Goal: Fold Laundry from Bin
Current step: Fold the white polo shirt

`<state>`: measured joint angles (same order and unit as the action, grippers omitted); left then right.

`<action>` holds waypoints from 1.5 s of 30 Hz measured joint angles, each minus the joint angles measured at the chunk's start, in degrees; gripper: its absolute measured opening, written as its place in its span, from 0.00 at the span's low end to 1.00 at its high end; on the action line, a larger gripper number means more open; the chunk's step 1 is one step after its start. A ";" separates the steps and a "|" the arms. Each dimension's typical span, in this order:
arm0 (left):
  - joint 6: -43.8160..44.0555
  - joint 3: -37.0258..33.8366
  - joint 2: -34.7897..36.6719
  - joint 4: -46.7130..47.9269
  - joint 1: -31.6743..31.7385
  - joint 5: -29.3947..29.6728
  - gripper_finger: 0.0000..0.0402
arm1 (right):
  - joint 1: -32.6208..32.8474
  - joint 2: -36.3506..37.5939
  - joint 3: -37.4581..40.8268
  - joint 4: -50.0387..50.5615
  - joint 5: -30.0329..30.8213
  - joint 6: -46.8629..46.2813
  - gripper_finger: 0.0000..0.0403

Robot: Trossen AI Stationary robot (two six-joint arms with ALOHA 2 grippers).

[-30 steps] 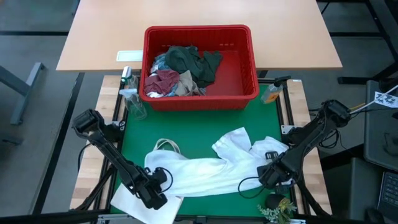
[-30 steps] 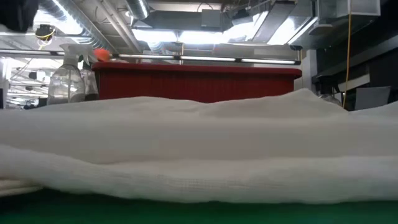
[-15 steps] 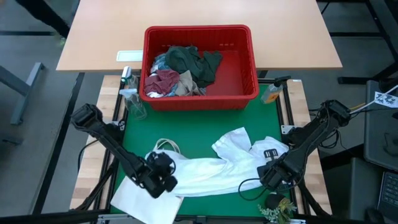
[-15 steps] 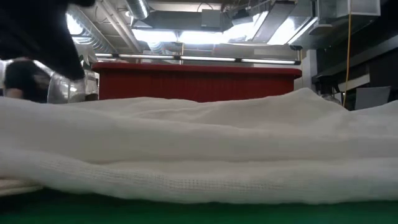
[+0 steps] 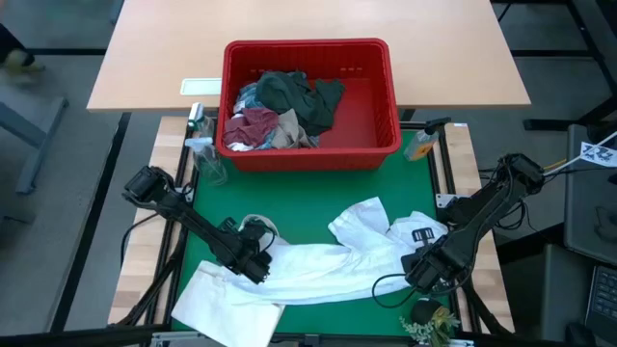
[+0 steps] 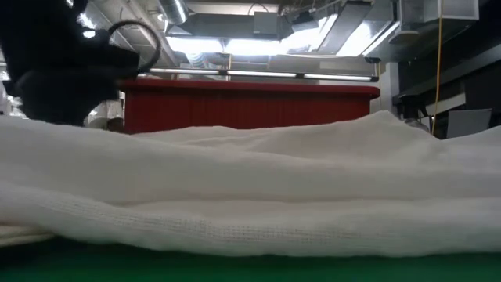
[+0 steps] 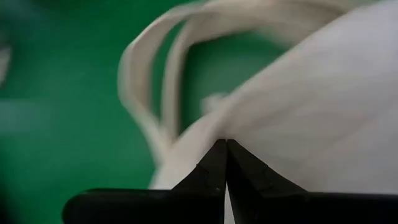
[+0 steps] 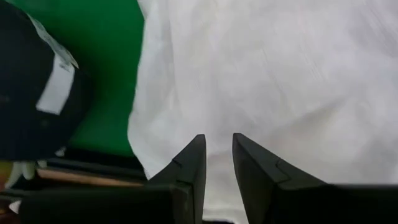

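Spreading the crumpled white cloth garment (image 5: 333,260) on the green mat (image 5: 308,193), you had the left gripper (image 5: 253,262) pinched shut on its edge and the right gripper (image 5: 424,273) part-open above the other end, needing an outward pull next.

From my low view the white garment (image 6: 258,188) fills most of the lower half of the picture, so I see only the upper part of the red bin (image 6: 250,103). The left gripper (image 6: 59,70) is only a dark blur, cut off by the edge.
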<state>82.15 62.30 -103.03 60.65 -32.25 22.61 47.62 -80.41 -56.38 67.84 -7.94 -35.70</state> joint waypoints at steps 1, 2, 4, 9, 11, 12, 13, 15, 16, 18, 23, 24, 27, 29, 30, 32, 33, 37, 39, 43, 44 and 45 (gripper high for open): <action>0.24 0.00 -0.37 2.07 0.01 -1.02 0.01 | 0.00 0.65 0.00 0.64 0.04 -0.12 0.20; 0.78 0.00 -0.72 3.76 0.00 -1.60 0.01 | 0.00 1.36 0.00 1.14 0.30 -0.55 0.20; 2.07 -0.45 -0.90 5.34 -0.49 -2.10 0.01 | 0.00 2.96 0.00 2.08 1.62 -1.91 0.20; 4.71 -4.91 -0.87 4.32 -1.85 -6.00 0.01 | 0.00 7.48 -0.02 4.41 5.50 -5.70 0.20; 4.81 -7.18 -0.86 4.00 -2.43 -9.63 0.01 | 0.00 9.34 -0.02 5.29 6.99 -6.44 0.20; 4.98 -8.20 -0.83 4.49 -2.72 -10.96 0.01 | 0.00 10.19 -0.02 5.43 7.65 -6.60 0.20; 5.58 -9.19 -0.68 5.02 -2.95 -12.49 0.01 | 0.00 10.99 -0.04 5.63 8.89 -6.67 0.20; 7.38 -10.87 -0.67 6.36 -3.48 -14.59 0.01 | 0.00 12.42 -0.04 5.97 12.16 -6.71 0.20; 7.84 -11.50 -0.71 7.07 -3.66 -15.64 0.01 | 0.00 13.06 -0.04 6.02 13.86 -6.74 0.20; 8.93 -12.04 -0.83 8.86 -3.94 -17.98 0.01 | -0.01 14.03 -0.04 6.52 17.60 -7.63 0.20; 10.78 -11.39 -0.02 15.16 -4.37 -20.83 0.01 | -0.02 14.39 -0.04 9.13 27.06 -11.62 0.20; 10.78 -10.90 0.39 15.65 -4.44 -20.82 0.01 | -0.02 14.37 -0.04 9.26 27.86 -11.86 0.20; 10.80 -8.85 1.83 17.50 -4.52 -20.16 0.01 | -0.02 14.39 -0.04 9.13 29.00 -11.68 0.20; 10.77 -6.91 2.78 18.59 -4.55 -19.32 0.01 | -0.02 14.37 -0.04 9.12 29.09 -11.63 0.20; 10.60 -5.97 3.15 19.28 -4.55 -19.10 0.01 | -0.02 14.37 -0.04 9.10 29.11 -11.63 0.20; 9.86 -3.95 3.71 20.35 -4.59 -18.85 0.01 | -0.02 14.37 -0.04 9.10 29.15 -11.34 0.20; 8.86 -2.95 3.79 20.63 -4.57 -18.73 0.01 | -0.02 14.37 -0.04 9.03 29.19 -10.69 0.20; 4.44 0.91 3.79 19.92 -4.64 -17.12 0.01 | -0.91 14.37 -0.04 8.03 29.36 -8.65 0.20; 3.53 2.23 3.77 17.88 -4.39 -16.37 0.01 | -2.28 14.37 -0.04 7.71 29.39 -8.10 0.20; 2.80 4.59 3.77 11.89 -4.28 -12.14 0.01 | -6.44 14.35 0.16 4.79 29.41 -3.03 0.20; 2.80 4.74 3.77 9.35 -4.28 -10.51 0.01 | -7.65 14.34 0.57 3.22 29.39 -1.62 0.20; 2.77 4.89 3.77 6.56 -4.30 -8.73 0.01 | -8.82 14.33 1.12 1.67 29.37 -0.38 0.20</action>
<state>84.91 67.19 -99.26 67.21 -36.55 13.88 38.80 -66.08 -55.26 69.51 21.42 -36.09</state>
